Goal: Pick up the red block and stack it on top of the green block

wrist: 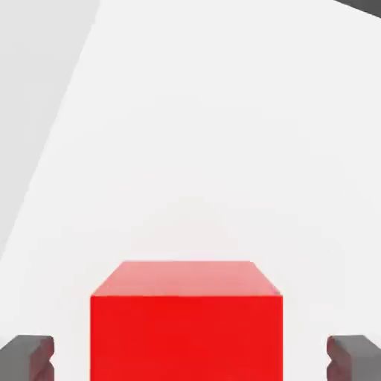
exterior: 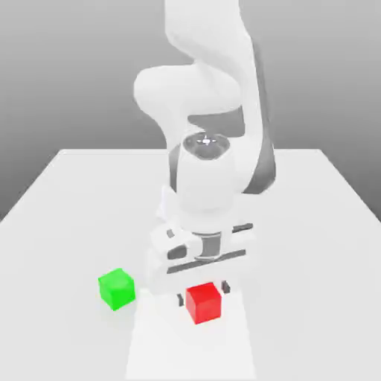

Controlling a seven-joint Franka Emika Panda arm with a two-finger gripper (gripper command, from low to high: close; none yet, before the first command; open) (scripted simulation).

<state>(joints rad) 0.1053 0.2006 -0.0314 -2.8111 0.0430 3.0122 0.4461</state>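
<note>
Red cube point(exterior: 203, 303): on the counter point(exterior: 59, 223), near side, right of the green cube point(exterior: 117, 289) in the exterior view
Gripper point(wrist: 190, 359): fingers apart, one each side of the red cube, touching neither side

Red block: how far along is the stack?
Done: open jaws look lined up astride the red block. In hand: nothing gripped, with gaps on both sides in the hand view; grasp seems next. Left: close, lift, carry across and stack on the green block, which sits apart with a bare top.
</note>
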